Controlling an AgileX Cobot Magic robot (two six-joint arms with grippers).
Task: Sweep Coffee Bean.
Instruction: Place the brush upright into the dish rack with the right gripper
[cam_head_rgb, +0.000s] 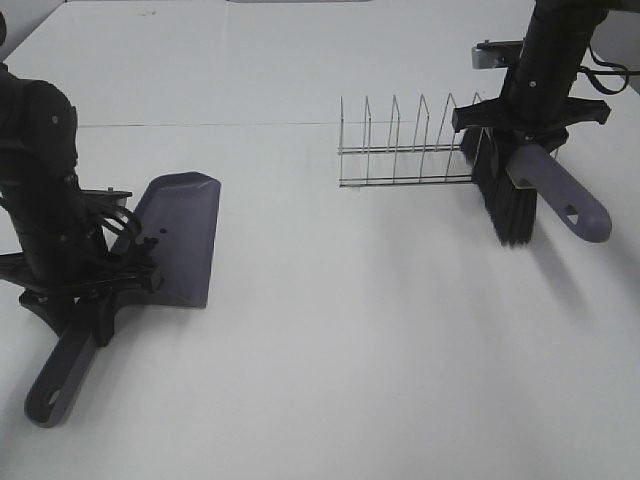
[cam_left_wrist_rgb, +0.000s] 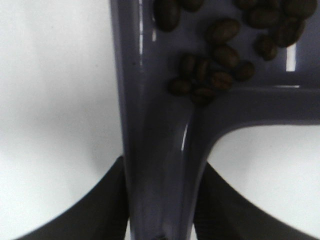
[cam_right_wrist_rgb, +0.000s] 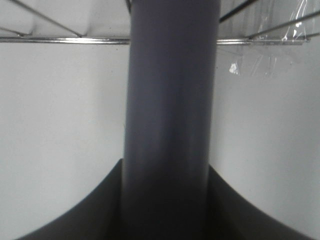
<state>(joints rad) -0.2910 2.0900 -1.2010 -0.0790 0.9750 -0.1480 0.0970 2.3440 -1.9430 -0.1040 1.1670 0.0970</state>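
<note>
Exterior high, left side: the left gripper (cam_head_rgb: 85, 285) is clenched on the handle of the dustpan (cam_head_rgb: 185, 235), whose pan lies flat on the table (cam_head_rgb: 350, 350).
Exterior high, right side: the right gripper (cam_head_rgb: 530, 125) grasps the brush (cam_head_rgb: 512, 205) by its handle, bristles pointing down, just beside the end of the wire rack (cam_head_rgb: 400, 150). Whether the bristles touch the table cannot be told.
Exterior high, beans: none can be made out on the bare table between the two tools, which stand well apart.
Left wrist, grip: both jaws press the sides of the dustpan handle (cam_left_wrist_rgb: 155, 150).
Left wrist, beans: the coffee beans (cam_left_wrist_rgb: 220, 55) lie inside the pan in a loose cluster, gathered against the back wall where the handle joins.
Right wrist, grip: the jaws are closed on the brush handle (cam_right_wrist_rgb: 172, 100), with the wire rack (cam_right_wrist_rgb: 60, 40) close behind it.
Step in hand: by judgement, the sweeping proper is done, since the beans rest in the pan.
Next move: likely putting the tools away. This calls for a level pan so that nothing rolls off the open lip, and for a brush path clear of the rack wires.
</note>
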